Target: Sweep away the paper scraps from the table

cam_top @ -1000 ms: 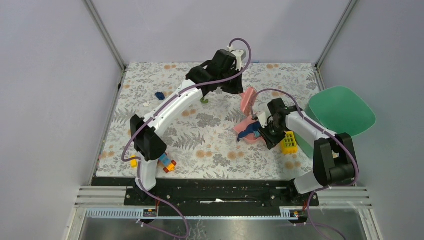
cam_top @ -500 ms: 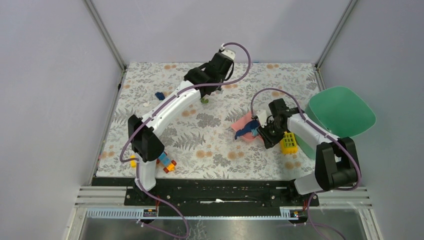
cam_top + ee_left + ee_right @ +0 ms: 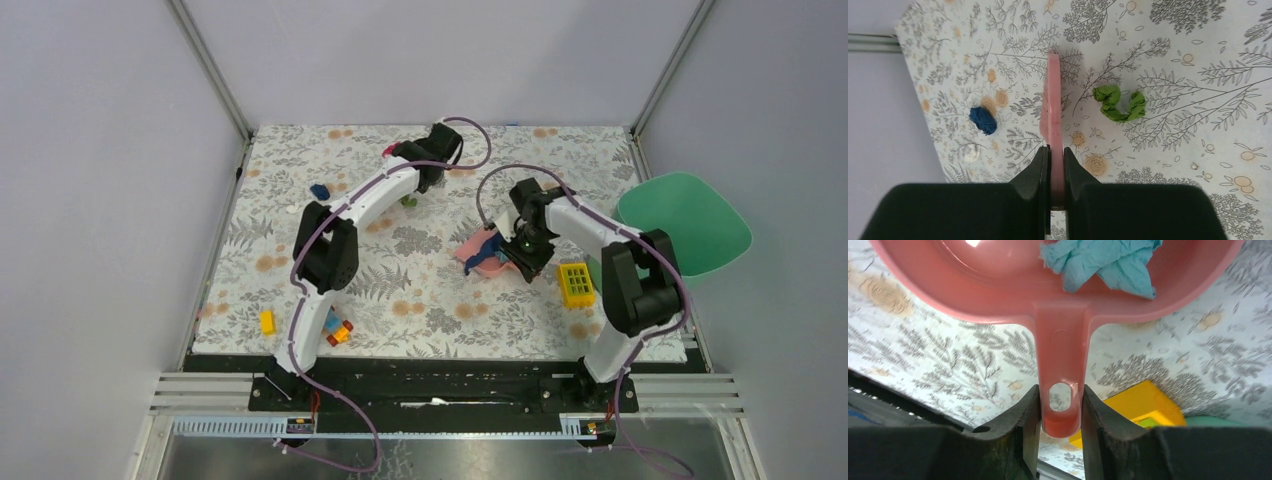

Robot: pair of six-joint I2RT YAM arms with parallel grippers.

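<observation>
My left gripper [image 3: 1054,150] is shut on a flat pink sweeper blade [image 3: 1054,100], seen edge-on above the table [image 3: 1198,60]. A green paper scrap [image 3: 1119,103] lies just right of the blade; a dark blue scrap [image 3: 983,120] and a small white scrap [image 3: 972,152] lie to its left. In the top view that gripper [image 3: 432,165] is at the far middle, with the green scrap [image 3: 408,200] beside it. My right gripper [image 3: 1060,415] is shut on the handle of the pink dustpan [image 3: 998,280], which holds a teal scrap [image 3: 1108,262]. The dustpan [image 3: 476,256] rests right of centre.
A yellow grid-topped block [image 3: 576,284] stands right of the dustpan and shows behind the right fingers [image 3: 1143,405]. A green bin [image 3: 685,222] sits off the table's right edge. Toy bricks [image 3: 335,328] and a yellow brick [image 3: 267,321] lie near the front left.
My left arm has drawn the pink sweeper away from the dustpan, back and left to the green scrap. My right arm has shifted the dustpan slightly left and laid it flatter.
</observation>
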